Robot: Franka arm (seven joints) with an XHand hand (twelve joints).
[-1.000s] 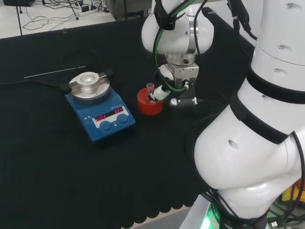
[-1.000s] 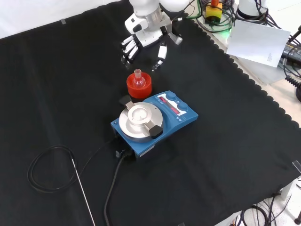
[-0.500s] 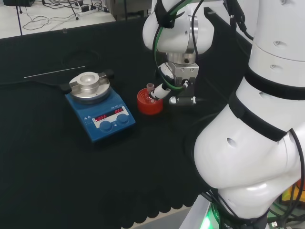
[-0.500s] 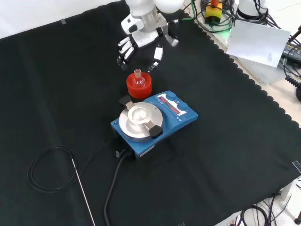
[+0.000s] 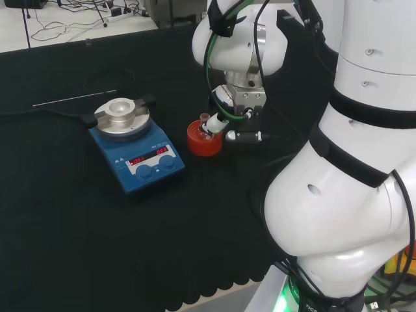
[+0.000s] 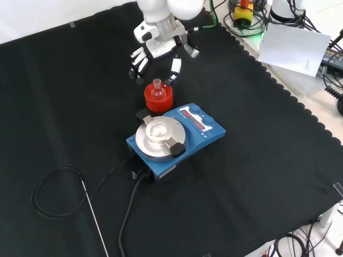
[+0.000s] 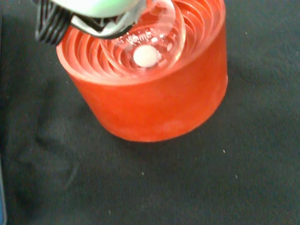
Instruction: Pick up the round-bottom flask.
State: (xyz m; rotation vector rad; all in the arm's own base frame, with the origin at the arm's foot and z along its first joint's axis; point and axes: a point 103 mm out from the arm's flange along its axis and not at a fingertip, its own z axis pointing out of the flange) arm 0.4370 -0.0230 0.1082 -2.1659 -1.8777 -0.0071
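Note:
The round-bottom flask (image 6: 156, 91) is clear glass and sits upright in a red ribbed ring stand (image 6: 159, 101) on the black cloth. In the wrist view its bulb (image 7: 161, 35) holds a small white pellet (image 7: 146, 56), and the stand (image 7: 154, 101) is close below. The hand (image 6: 157, 47) hangs just behind and above the flask in the front view, open, with straight fingers (image 6: 138, 60) on one side and the thumb (image 6: 174, 66) on the other, not touching the glass. In the head view the hand (image 5: 242, 107) is right of the flask neck (image 5: 205, 119) and the stand (image 5: 203, 141).
A blue stirrer plate (image 6: 179, 136) with a round metal top stands right in front of the stand in the front view, and left of it in the head view (image 5: 135, 148). Its black cable and a thin rod (image 6: 94, 217) lie at the front left. The arm's white links (image 5: 351, 162) rise at the right.
The hand has moved left in the front view and come lower, closer over the flask. Its fingers stay spread. Flask and stand have not moved.

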